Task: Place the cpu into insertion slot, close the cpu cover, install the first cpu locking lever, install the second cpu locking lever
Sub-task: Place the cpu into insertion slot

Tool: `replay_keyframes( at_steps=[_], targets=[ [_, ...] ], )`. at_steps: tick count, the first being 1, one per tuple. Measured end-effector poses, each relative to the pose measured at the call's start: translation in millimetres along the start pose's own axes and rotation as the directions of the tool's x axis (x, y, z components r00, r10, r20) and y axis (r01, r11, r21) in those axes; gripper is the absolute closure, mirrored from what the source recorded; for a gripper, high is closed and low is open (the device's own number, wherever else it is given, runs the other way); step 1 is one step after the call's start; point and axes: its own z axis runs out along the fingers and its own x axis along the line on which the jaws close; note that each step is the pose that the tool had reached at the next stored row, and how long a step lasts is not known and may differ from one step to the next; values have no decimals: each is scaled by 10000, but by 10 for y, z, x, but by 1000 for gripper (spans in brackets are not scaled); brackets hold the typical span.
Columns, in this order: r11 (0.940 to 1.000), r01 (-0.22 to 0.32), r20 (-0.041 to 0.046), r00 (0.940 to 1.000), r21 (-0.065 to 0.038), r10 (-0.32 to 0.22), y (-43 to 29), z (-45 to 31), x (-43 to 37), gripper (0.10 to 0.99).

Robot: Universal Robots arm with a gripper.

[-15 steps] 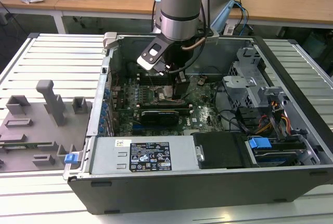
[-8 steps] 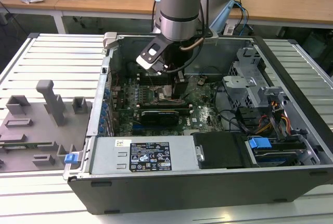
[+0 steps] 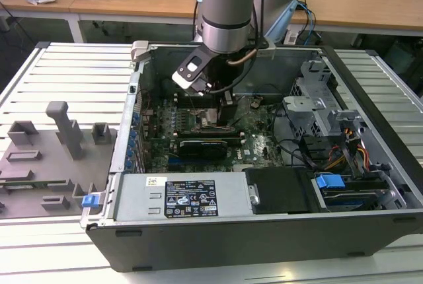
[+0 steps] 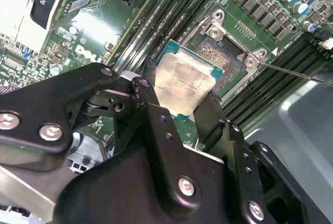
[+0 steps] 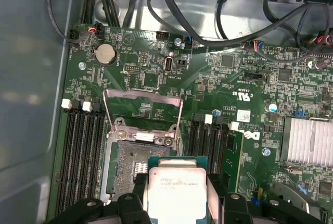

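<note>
On the exterior view's left, one grey fixture plate lies beside the open computer case. The arm reaches into the case. The gripper clamps one cpu, a flat square chip with a dull silver top and green edge, close to the one insertion slot and not seated. One cpu cover stands raised. Two banks of memory slots flank the socket.
</note>
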Motion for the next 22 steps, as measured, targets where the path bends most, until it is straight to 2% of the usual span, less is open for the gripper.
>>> replay_keyframes(
  at_steps=[5,22],
  targets=[
    [9992,-410,19,9992,-12,410,-16,9,3,549],
    [9992,-411,19,9992,-13,411,-36,30,29,549]
  ],
)
